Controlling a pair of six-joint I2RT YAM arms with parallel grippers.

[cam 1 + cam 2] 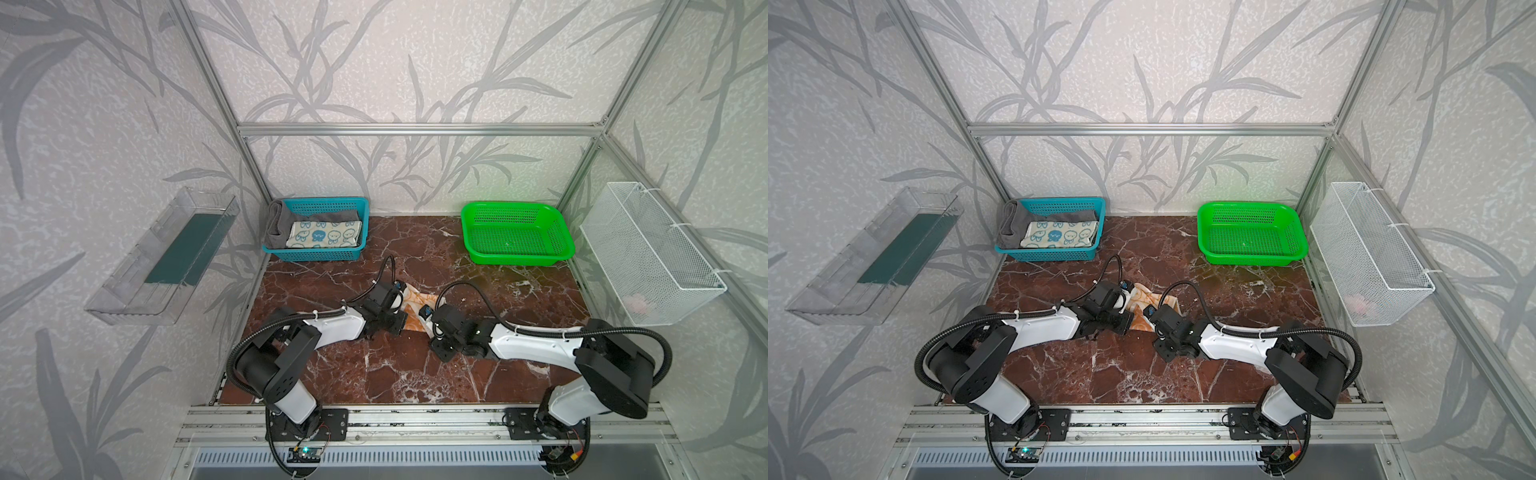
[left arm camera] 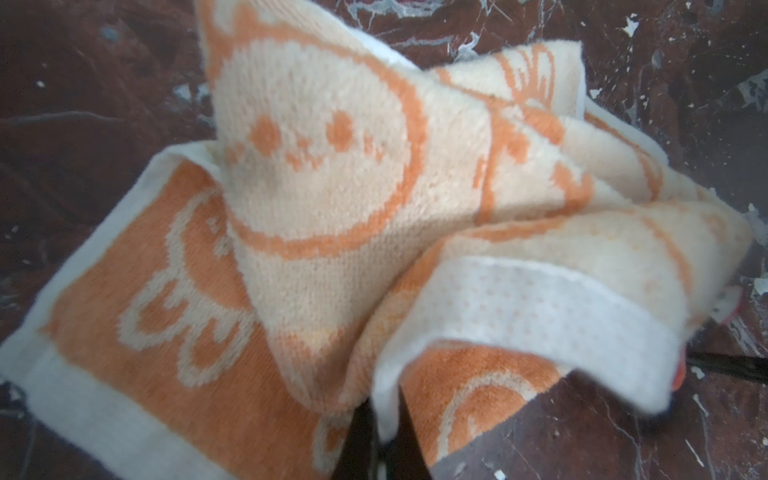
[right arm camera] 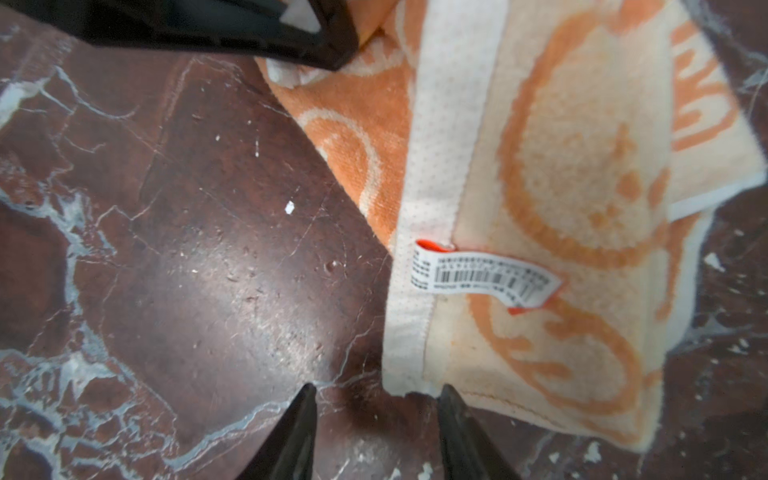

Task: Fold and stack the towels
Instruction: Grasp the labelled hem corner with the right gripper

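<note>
blue basket [image 1: 316, 249]: back left on the table [image 1: 374, 374]. It looks like the stacking spot, since two towels are already in it.

grey towel [image 1: 276, 224]: bottom of that basket, with one end flopping over the left rim. Makes sense as the base layer, it's the big one.

blue bunny towel [image 1: 324, 235]: folded flat and lying right on top of the grey one.

left claw [image 2: 384, 419]: pinched fully shut on the white hem of the orange towel, with that edge held up off the table. My guess is it's holding the edge up so it can be carried over into a fold.

orange towel [image 2: 324, 166]: middle of the table, between the two claws. Pretty rumpled: the orange side lies flat on the marble and the cream side is bunched over it. Not a neat fold yet, I'd say.

right claw [image 3: 376, 399]: jaws apart, nothing in them. The tips are down by the table, just beside the towel corner near the barcode tag [image 3: 482, 278]. Probably lining up to grab that corner so both ends move together.

green basket [image 1: 517, 259]: back right, no towel in it.
</note>
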